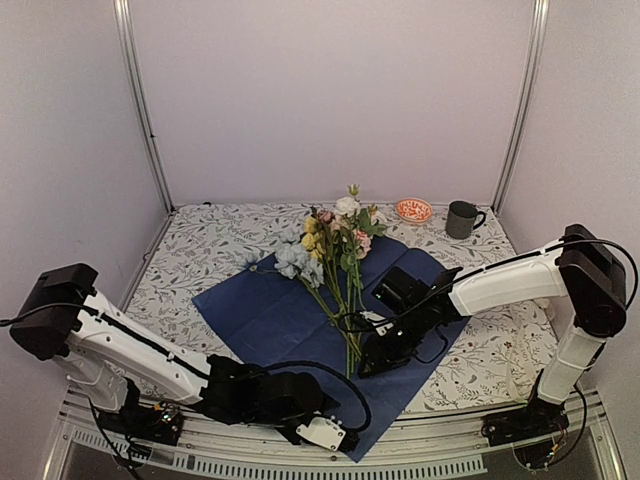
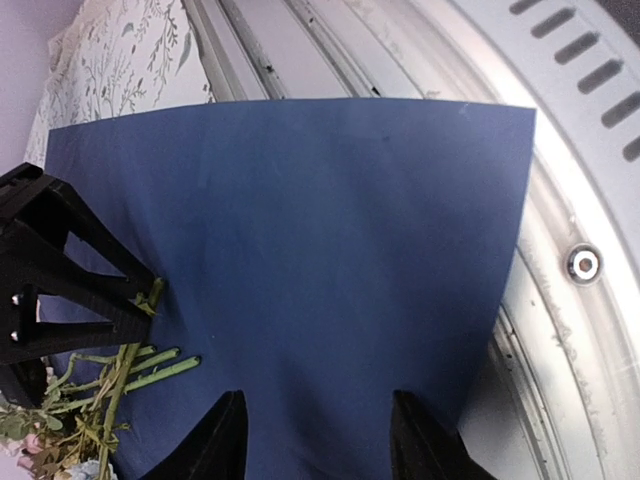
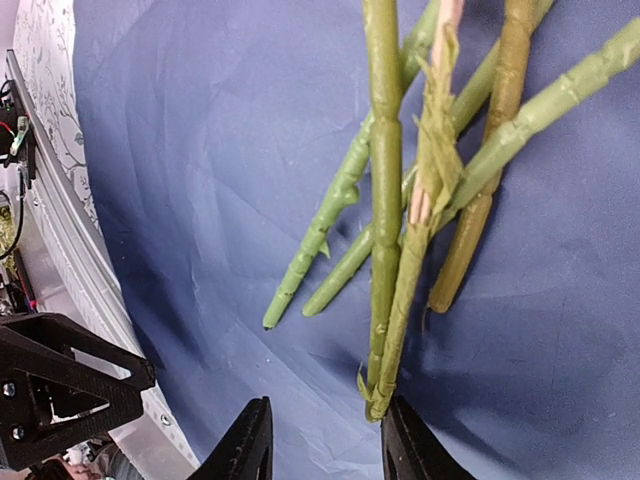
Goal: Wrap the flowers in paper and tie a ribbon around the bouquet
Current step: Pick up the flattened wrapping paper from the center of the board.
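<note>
The paper point(image 1: 262, 318) lies spread flat on the surface point(image 1: 200, 250), navy face up, its near corner past the edge. The flowers point(image 1: 335, 240) lie across it, blooms far, stem ends near.

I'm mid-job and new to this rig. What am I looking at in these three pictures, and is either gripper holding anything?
You are seeing two robot arms, each ending in a two-finger gripper. The wide picture comes from a fixed camera above and behind them; the other two come from cameras on the wrists, looking past each arm's own fingers. On the leaf-printed tablecloth lies the paper, navy face up, with the flowers across it. A small orange dish and a dark mug stand at the far edge. The left gripper sits open over the paper's near part. The right gripper is open at the stem ends. Neither appears to hold anything.
</note>
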Robot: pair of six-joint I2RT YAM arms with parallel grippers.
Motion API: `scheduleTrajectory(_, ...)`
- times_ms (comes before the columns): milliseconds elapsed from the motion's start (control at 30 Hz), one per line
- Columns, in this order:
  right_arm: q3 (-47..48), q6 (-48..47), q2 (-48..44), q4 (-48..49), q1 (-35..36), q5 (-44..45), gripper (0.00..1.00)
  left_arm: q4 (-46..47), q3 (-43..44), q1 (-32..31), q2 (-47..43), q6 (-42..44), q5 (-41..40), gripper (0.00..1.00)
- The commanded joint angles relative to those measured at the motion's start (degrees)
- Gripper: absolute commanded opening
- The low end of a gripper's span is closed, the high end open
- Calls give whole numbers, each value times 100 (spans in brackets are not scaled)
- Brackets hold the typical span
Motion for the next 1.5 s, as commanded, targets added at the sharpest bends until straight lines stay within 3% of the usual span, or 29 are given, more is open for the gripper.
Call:
scheduleTrajectory(0, -51, 52, 45, 121, -24, -97, 39, -95, 114, 98, 55, 192, 14, 52)
scheduleTrajectory(133, -85, 50, 48, 130, -28, -124, 39, -375, 236, 130, 133, 192, 55, 57)
scheduleTrajectory(267, -138, 22, 34, 129, -26, -237, 39, -955, 391, 134, 58, 282, 681, 69)
scheduleTrajectory(567, -221, 35, 42, 168, -23, -276, 39, -848, 382, 108, 175, 373, 717, 78)
scheduleTrajectory(700, -235, 43, 51, 211, -30, -292, 39, -805, 398, 102, 233, 393, 703, 78)
scheduleTrajectory(967, -228, 92, 178, 386, -32, -381, 39, 127, 53, 100, 111, 257, -137, 57)
scheduleTrajectory(1167, -246, 93, 309, 486, -23, -499, 38, 339, 69, 128, 133, 38, -514, 49)
scheduleTrajectory(1300, -246, 83, 256, 473, -27, -539, 38, 298, 139, 240, 92, -247, -409, 37)
scheduleTrajectory(1467, -254, 87, 98, 423, -46, -609, 39, -63, 301, 359, 56, -406, 198, 15)
